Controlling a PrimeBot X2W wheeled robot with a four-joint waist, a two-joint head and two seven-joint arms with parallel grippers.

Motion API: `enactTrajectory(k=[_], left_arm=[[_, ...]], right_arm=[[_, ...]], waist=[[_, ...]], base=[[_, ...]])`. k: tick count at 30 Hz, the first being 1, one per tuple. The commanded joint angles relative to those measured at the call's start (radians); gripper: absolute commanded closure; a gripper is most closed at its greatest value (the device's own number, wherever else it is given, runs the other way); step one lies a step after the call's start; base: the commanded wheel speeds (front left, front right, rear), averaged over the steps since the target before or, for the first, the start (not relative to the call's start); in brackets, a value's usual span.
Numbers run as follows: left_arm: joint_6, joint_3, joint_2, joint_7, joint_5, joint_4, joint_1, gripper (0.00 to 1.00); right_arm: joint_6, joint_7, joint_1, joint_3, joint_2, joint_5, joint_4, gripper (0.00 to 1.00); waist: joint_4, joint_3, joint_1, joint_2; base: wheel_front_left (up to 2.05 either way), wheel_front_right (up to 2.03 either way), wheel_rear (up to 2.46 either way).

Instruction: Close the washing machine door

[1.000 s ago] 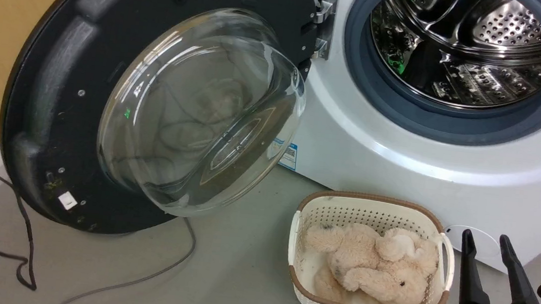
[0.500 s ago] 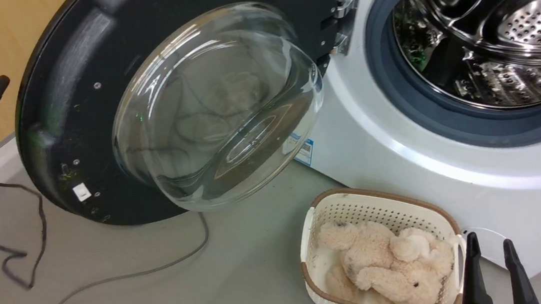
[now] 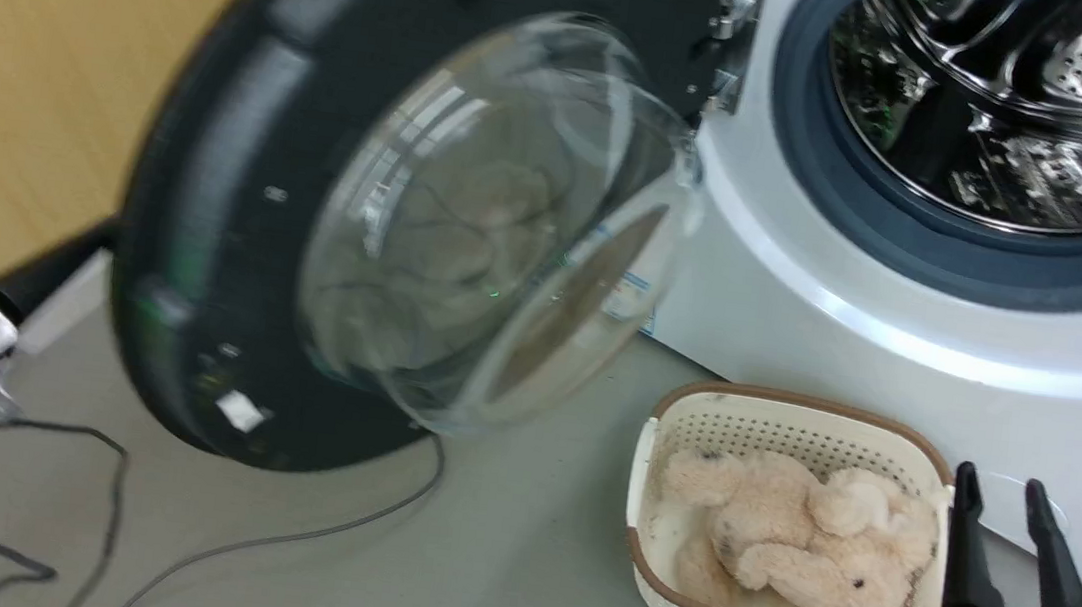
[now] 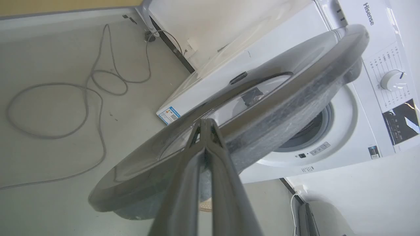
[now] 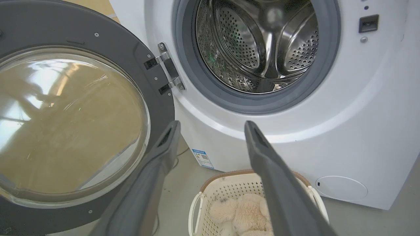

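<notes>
The washing machine door [image 3: 209, 208] stands wide open on its hinge [image 3: 729, 42], blurred, its clear glass bowl [image 3: 499, 229] bulging toward me. To its right, the white washing machine [image 3: 850, 326] shows its steel drum [image 3: 1026, 93] and grey gasket. My left gripper [image 4: 205, 122] is shut, with its tips pressed against the door's outer face [image 4: 279, 98]. In the head view its dark fingers [image 3: 52, 264] reach behind the door's left rim. My right gripper [image 3: 1010, 484] hangs open and holds nothing beside the basket. From the right wrist it [image 5: 212, 124] faces the machine's front.
A cream basket [image 3: 791, 410] with a plush toy [image 3: 807, 543] sits on the floor before the machine, left of my right gripper. A grey cable [image 3: 275, 542] runs over the floor under the door. A yellow wall [image 3: 46, 40] is behind the door.
The head camera has shifted. My left gripper moved from the lower left to the door's outer rim, and the door, now blurred, has begun swinging toward the machine. The right gripper held still.
</notes>
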Motion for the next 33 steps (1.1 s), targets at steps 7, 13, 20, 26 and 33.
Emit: enactTrajectory(k=[7,13,20,26,33], left_arm=[[-0.015,-0.088,-0.063,0.125,-0.153,-0.208,0.126,1.0],[-0.022,-0.151,-0.115,0.199,-0.262,-0.31,0.193,1.0],[-0.024,-0.23,-0.189,0.221,-0.315,-0.398,0.247,1.0],[-0.024,-0.29,-0.245,0.212,-0.334,-0.413,0.271,1.0],[-0.024,-0.361,-0.302,0.152,-0.35,-0.361,0.264,1.0]], right_arm=[[0.001,-0.021,0.0,-0.025,0.004,0.043,0.013,0.0],[0.001,-0.034,0.001,-0.023,0.004,0.058,0.017,0.0],[0.001,-0.039,-0.001,-0.009,0.004,0.052,0.01,0.0],[0.001,-0.039,-0.004,-0.01,0.004,0.037,0.005,0.0],[0.001,-0.039,-0.028,-0.017,0.004,0.025,-0.003,0.0]], waist=[[0.057,-0.012,0.0,0.0],[0.079,-0.019,0.0,0.0],[0.014,-0.013,0.0,0.0],[-0.074,-0.003,0.0,0.0],[-0.222,0.033,0.0,0.0]], base=[[0.0,0.0,0.0],[0.0,0.0,0.0],[0.0,0.0,0.0],[0.0,0.0,0.0],[0.0,0.0,0.0]])
